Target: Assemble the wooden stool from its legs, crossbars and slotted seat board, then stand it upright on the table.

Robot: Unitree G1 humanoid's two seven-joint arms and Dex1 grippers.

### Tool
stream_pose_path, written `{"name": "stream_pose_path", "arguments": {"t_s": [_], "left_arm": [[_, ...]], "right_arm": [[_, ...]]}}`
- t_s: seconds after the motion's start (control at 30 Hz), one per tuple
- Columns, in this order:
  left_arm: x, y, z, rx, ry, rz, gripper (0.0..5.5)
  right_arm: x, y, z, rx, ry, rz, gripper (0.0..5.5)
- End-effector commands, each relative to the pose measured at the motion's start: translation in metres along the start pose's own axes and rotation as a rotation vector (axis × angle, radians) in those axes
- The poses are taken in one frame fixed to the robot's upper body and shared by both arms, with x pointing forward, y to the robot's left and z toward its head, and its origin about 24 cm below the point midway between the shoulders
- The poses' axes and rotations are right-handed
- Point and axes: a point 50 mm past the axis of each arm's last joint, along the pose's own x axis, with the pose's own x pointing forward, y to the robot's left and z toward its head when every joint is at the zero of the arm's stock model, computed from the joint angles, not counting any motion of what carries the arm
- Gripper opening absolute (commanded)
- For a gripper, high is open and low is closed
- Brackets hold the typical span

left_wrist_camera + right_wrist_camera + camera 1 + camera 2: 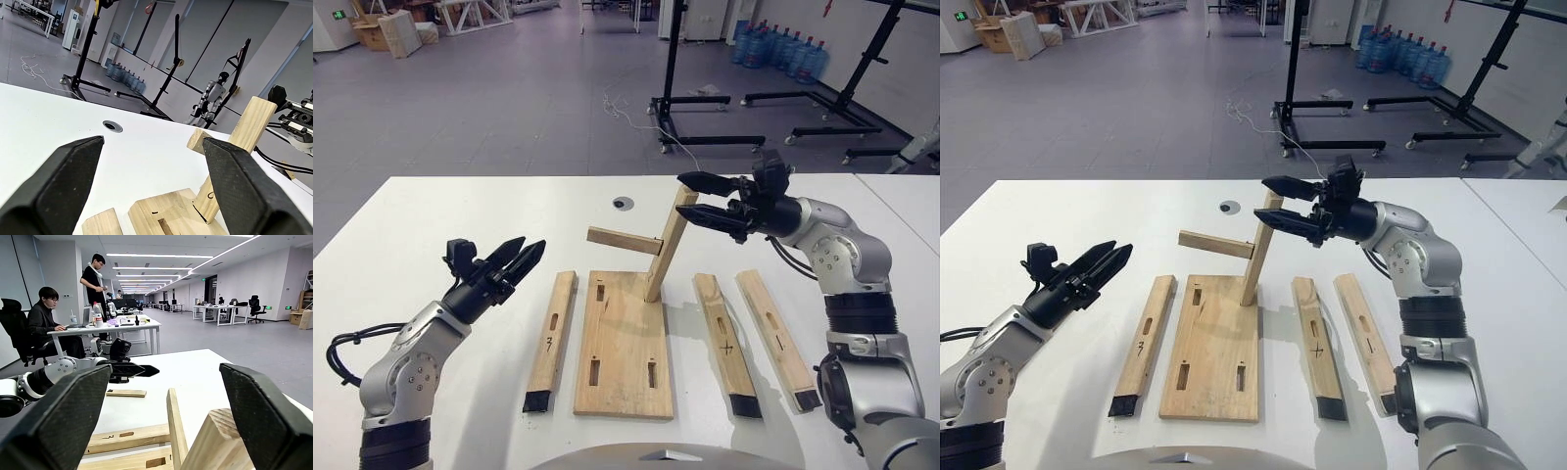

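While one leg point(666, 250) stands tilted in the board point(622, 343), three legs point(551, 338) lie beside it.
Pale wood (a crossbar point(622, 240) juts off the upright one); right claw point(687, 194) gapes round its top, left claw point(530, 245) open, empty, over the counter point(431, 215).

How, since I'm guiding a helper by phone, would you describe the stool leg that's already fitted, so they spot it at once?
On the white table, a flat slotted seat board lies in the middle. From its far right corner one leg stands up, leaning, with a crossbar sticking out toward the robot's left. The other legs lie flat beside the board.
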Motion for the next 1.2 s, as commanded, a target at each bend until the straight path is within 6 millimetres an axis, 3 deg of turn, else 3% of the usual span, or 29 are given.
{"name": "stream_pose_path", "arguments": {"t_s": [0.03, 0.2, 0.3, 0.53, 0.63, 0.73, 0.97, 1.2], "left_arm": [[-0.001, 0.003, -0.003, -0.002, 0.018, 0.017, 3.68], [-0.002, 0.004, -0.004, -0.001, 0.013, 0.021, 3.68], [-0.006, 0.002, -0.005, -0.006, 0.013, 0.030, 3.68], [-0.013, -0.016, -0.019, -0.006, 0.025, 0.032, 3.68], [-0.013, -0.027, -0.026, 0.006, 0.032, 0.026, 3.68], [-0.013, -0.034, -0.031, 0.042, 0.047, 0.019, 3.68], [-0.008, -0.058, -0.045, 0.135, 0.132, -0.017, 3.68], [-0.012, -0.068, -0.059, 0.126, 0.107, 0.046, 3.68]], "right_arm": [[0.003, 0.005, 0.021, -0.068, -0.060, 0.013, 4.05], [-0.001, 0.016, 0.063, -0.104, -0.320, 0.017, 4.05], [-0.018, 0.012, 0.082, -0.060, -0.526, -0.088, 4.05], [-0.035, 0.003, 0.032, 0.075, -0.453, -0.397, 4.05], [-0.041, -0.013, 0.022, 0.038, -0.437, -0.664, 4.05], [-0.047, -0.011, 0.006, 0.021, -0.384, -0.906, 4.05], [-0.061, 0.028, -0.061, -0.045, 0.133, -1.151, 4.05], [-0.104, 0.064, -0.078, -0.026, 0.502, -1.252, 4.05]]}}
